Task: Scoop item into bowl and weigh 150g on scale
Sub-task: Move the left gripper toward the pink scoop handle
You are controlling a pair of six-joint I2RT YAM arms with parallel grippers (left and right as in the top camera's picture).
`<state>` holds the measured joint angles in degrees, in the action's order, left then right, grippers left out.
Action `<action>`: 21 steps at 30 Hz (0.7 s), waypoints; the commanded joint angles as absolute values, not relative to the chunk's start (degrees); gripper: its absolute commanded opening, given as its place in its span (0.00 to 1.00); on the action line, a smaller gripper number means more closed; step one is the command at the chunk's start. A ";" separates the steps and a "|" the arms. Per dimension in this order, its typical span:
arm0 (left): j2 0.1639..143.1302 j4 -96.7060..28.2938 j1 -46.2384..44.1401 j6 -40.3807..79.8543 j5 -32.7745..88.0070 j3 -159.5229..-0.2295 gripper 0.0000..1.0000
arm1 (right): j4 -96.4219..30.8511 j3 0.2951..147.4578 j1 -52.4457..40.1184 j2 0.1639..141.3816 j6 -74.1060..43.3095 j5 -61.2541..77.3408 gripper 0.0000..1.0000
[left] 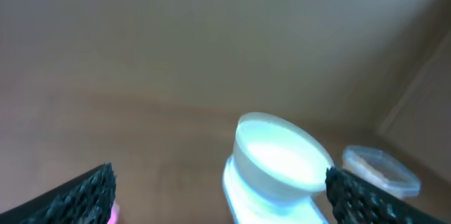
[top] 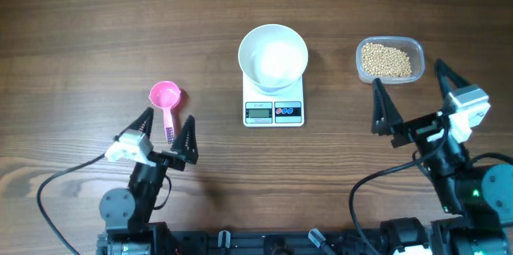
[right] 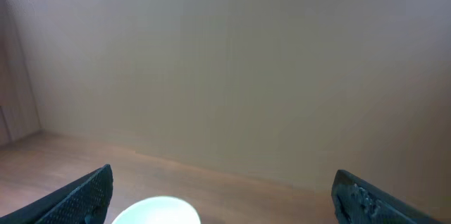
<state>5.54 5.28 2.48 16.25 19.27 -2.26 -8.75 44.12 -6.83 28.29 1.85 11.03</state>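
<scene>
The matt black left arm has a round grey joint housing near its base and a small white block at its wrist. The left end effector has two black tapering fingers with finely knobbed inner faces. The matt black right arm carries a larger white wrist block and a small green light. The right end effector has the same black fingers. A thin black left cable and a black right cable curve from the arms.
</scene>
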 commanded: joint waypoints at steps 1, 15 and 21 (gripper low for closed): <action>5.43 1.87 2.79 17.19 20.14 -3.11 1.00 | -8.23 45.39 -7.09 28.56 8.99 9.87 1.00; 10.48 -13.87 2.81 10.04 25.36 -20.21 1.00 | -24.97 45.36 -7.09 29.06 5.56 -3.92 1.00; 27.24 -43.31 2.81 4.89 14.44 -43.00 1.00 | -25.82 45.36 -7.09 30.98 3.22 -5.13 1.00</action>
